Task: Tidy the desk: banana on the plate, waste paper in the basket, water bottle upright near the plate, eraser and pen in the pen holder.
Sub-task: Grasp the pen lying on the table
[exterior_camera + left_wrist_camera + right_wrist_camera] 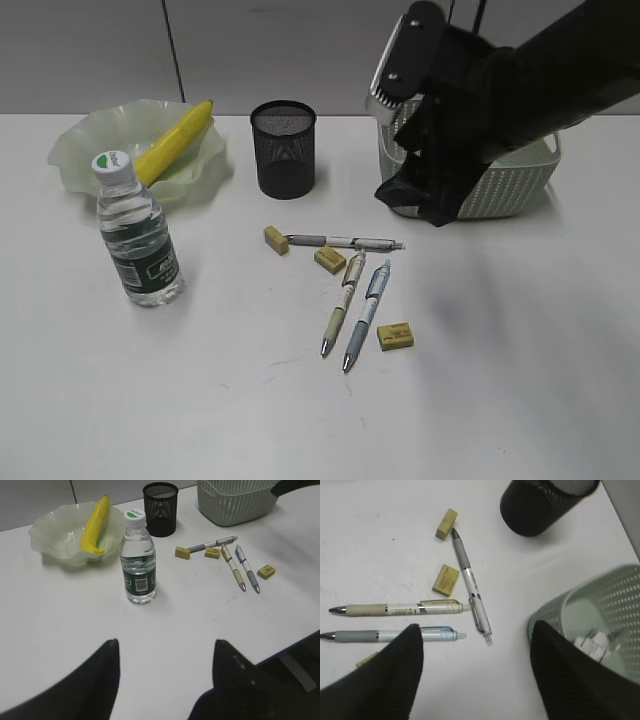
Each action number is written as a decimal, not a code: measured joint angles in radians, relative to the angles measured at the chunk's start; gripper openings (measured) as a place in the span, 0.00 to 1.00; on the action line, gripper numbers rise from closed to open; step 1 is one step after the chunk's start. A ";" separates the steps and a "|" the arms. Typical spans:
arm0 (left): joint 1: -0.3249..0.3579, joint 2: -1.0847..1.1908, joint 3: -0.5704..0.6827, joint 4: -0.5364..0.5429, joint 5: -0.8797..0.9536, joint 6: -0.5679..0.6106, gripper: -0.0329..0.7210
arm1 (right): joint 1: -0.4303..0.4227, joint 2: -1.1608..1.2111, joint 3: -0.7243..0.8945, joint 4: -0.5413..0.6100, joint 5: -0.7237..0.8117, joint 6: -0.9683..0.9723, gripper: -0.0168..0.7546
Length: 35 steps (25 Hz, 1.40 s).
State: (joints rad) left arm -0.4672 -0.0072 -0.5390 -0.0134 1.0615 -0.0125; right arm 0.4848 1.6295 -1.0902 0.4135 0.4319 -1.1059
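Observation:
The banana (175,140) lies in the green plate (80,150). The water bottle (138,235) stands upright in front of the plate. The black pen holder (284,148) stands at the back middle. Three pens (345,241) (342,300) (368,312) and three erasers (276,239) (330,259) (395,336) lie on the desk (500,380). The waste paper (592,642) lies in the basket (510,185). My right gripper (477,630) is open and empty, above the desk between pens and basket. My left gripper (166,642) is open and empty, short of the bottle (139,562).
The basket stands at the back right, partly behind my right arm (520,80). A grey wall runs behind the desk. The desk's front edge shows at the lower right of the left wrist view (295,642).

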 joint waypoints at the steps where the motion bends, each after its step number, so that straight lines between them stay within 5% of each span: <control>1: 0.000 0.000 0.000 0.000 0.000 0.000 0.63 | 0.014 0.019 -0.001 -0.001 -0.024 -0.019 0.71; 8: 0.000 0.000 0.000 0.000 0.000 0.000 0.63 | 0.032 0.154 -0.118 -0.024 -0.031 -0.041 0.66; 18: 0.000 0.000 0.000 0.000 0.000 0.000 0.62 | 0.032 0.348 -0.390 -0.053 0.283 0.049 0.60; 29: 0.000 0.000 0.000 0.000 0.000 0.000 0.62 | 0.054 0.352 -0.398 -0.192 0.460 0.641 0.60; 35: 0.000 0.000 0.000 0.000 0.000 0.000 0.62 | 0.118 0.352 -0.398 -0.291 0.493 1.196 0.60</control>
State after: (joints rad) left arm -0.4672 -0.0072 -0.5390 -0.0134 1.0613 -0.0125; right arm 0.6028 1.9815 -1.4877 0.1223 0.9248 0.0903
